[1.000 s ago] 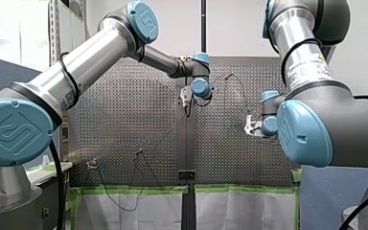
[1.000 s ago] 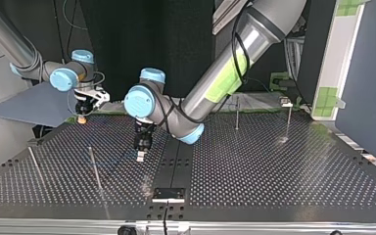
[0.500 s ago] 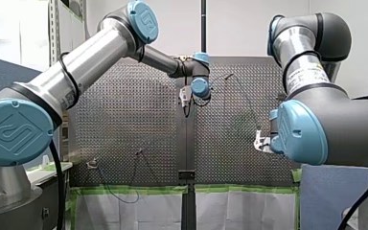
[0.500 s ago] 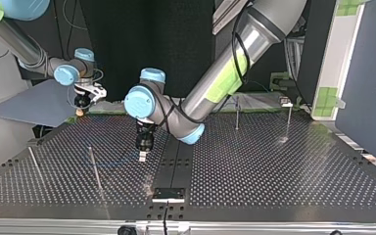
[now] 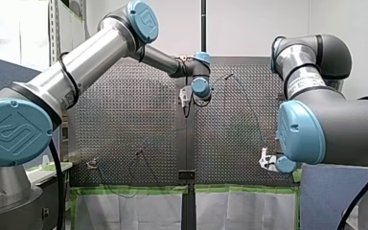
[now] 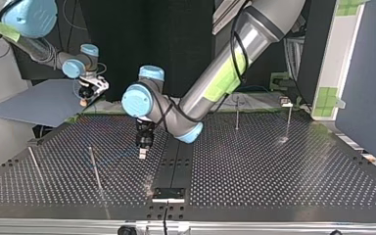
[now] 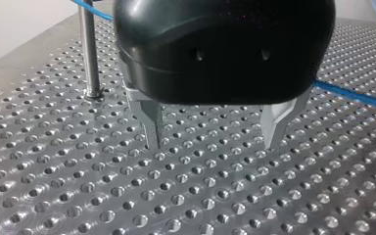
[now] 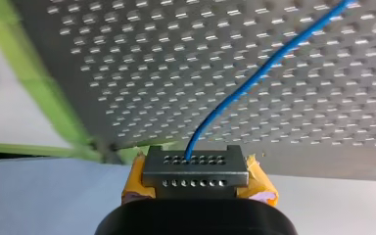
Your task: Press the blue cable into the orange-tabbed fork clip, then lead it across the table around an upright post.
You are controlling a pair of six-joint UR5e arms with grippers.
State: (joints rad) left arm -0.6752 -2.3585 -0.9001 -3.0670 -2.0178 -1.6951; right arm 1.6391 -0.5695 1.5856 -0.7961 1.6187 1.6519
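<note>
The blue cable runs from between the yellow pads of my right gripper, which is shut on it, and slants out over the perforated table. In the top view my right gripper hangs off the table's far left corner. My left gripper stands open just above the plate with nothing between its metal fingers. The cable passes behind it, near an upright post. In the top view my left gripper is near the table's middle.
Thin upright posts stand at the top view's left, far left and back right. A small clip fixture tops another post at the back right. Green tape lines the table's edge. A grey-blue panel lies beyond the far left corner.
My right gripper has drawn back with the cable, down the front view, rising off the plate in the top view. My left arm has barely moved.
</note>
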